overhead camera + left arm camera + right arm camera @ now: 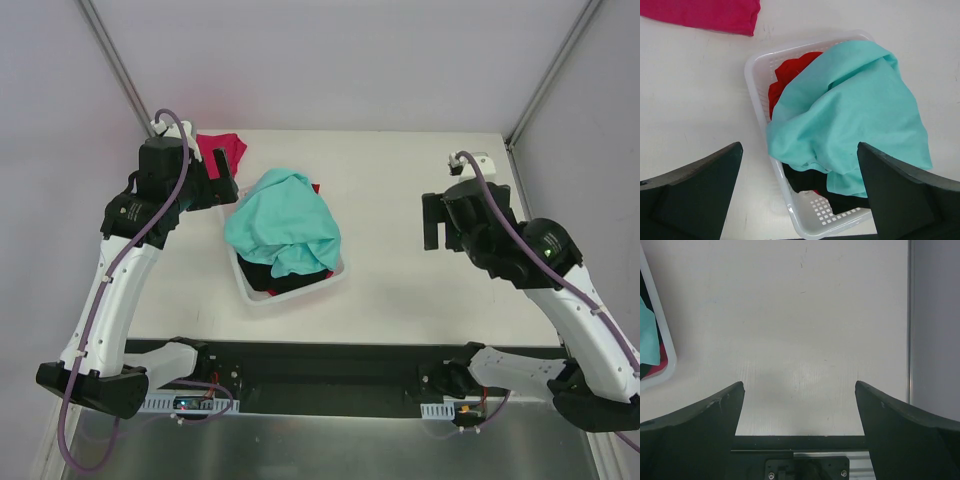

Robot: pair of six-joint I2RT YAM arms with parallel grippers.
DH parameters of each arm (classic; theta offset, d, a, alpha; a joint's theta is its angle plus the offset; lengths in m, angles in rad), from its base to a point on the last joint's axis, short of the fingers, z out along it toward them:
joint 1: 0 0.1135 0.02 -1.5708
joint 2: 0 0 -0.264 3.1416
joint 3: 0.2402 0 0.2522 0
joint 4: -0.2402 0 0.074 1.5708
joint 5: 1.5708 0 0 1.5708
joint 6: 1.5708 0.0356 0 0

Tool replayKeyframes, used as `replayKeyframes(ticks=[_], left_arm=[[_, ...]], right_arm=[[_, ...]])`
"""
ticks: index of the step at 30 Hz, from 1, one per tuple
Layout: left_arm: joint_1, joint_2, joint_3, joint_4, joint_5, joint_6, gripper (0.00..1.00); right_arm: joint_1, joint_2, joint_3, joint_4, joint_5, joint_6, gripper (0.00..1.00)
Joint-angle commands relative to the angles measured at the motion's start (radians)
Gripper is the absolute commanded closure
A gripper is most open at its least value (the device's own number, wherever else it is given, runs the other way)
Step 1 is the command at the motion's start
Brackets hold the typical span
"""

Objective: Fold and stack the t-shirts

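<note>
1. The left claw [799, 146] is spread wide and grips nothing.
2. Right below and just ahead of it sits a white basket [754, 75] on the counter [805, 315].
3. A teal shirt [855, 105] is heaped over the basket, covering most of it.
4. Under the teal shirt show a red garment [790, 72] at the far end and a black garment [810, 180] nearest the claw.
5. A pink shirt [710, 15] lies flat on the counter beyond the basket, ahead and left of this claw.
6. The right claw [799, 385] is also spread and holds nothing, above bare counter, with the basket's edge off to its left.
</note>
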Motion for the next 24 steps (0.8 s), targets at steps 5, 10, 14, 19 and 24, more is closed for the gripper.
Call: replayKeyframes(ticks=[5,10,14,19,24], left_arm=[[-0.001,-0.008,0.034,-0.012,0.017,0.016,0.01],[-0.001,-0.005,0.032,-0.013,0.013,0.016,0.01],[0.002,0.003,0.032,-0.035,-0.100,-0.008,0.01],[0.040,0.026,0.038,-0.079,-0.216,-0.051,0.01],[0.138,0.090,0.049,-0.162,-0.181,-0.088,0.01]], right_arm=[[-0.007,-0.002,0.006,-0.023,-0.013,0.013,0.04],[-0.007,-0.029,-0.005,-0.008,-0.030,0.009,0.04],[-0.008,-0.010,-0.024,0.002,-0.106,0.012,0.04],[-0.008,0.055,-0.054,0.043,-0.289,-0.005,0.04],[-0.005,0.125,-0.062,0.090,-0.450,-0.027,0.04]])
